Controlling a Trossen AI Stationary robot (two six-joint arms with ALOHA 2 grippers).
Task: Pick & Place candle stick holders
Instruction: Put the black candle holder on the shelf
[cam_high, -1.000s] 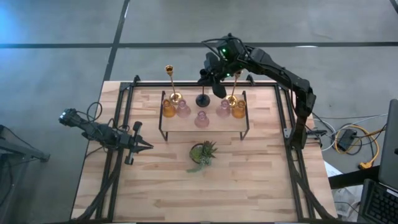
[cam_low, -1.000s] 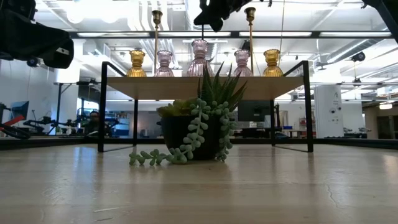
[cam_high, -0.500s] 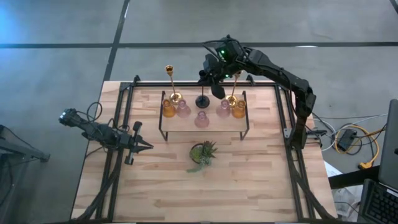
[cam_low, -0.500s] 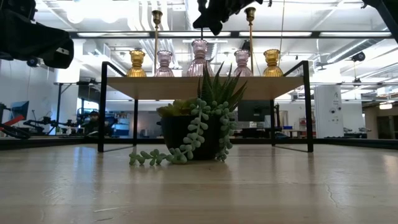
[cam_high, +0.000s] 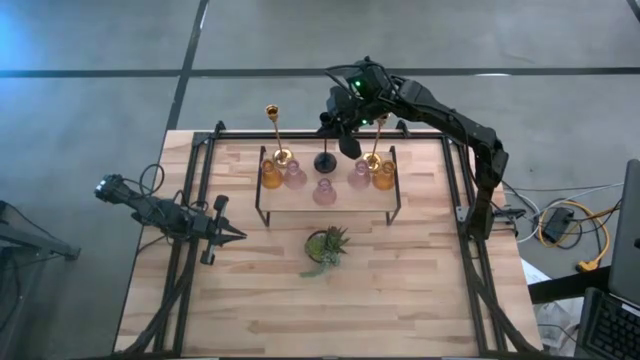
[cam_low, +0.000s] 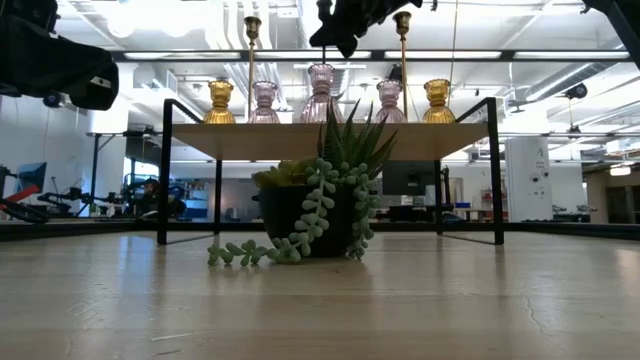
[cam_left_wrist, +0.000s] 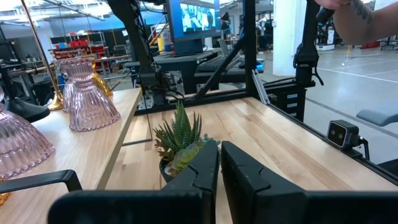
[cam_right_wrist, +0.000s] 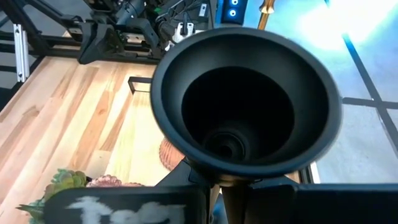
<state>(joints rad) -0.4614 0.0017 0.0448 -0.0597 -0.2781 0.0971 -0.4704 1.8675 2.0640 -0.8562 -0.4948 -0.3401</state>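
Right end effector (cam_high: 343, 125) pinched on black candle stick holder (cam_right_wrist: 245, 112) at shelf (cam_high: 330, 200) rear; placing underway, release and straight retreat likely needed next.

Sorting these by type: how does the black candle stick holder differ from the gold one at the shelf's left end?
The black candle stick holder is matte and dark, with the shut right gripper at its stem; the left gold candle stick holder is shiny and stands free. The black one sits mid-shelf, the gold one near the left end. Both are slim stems on round bases.
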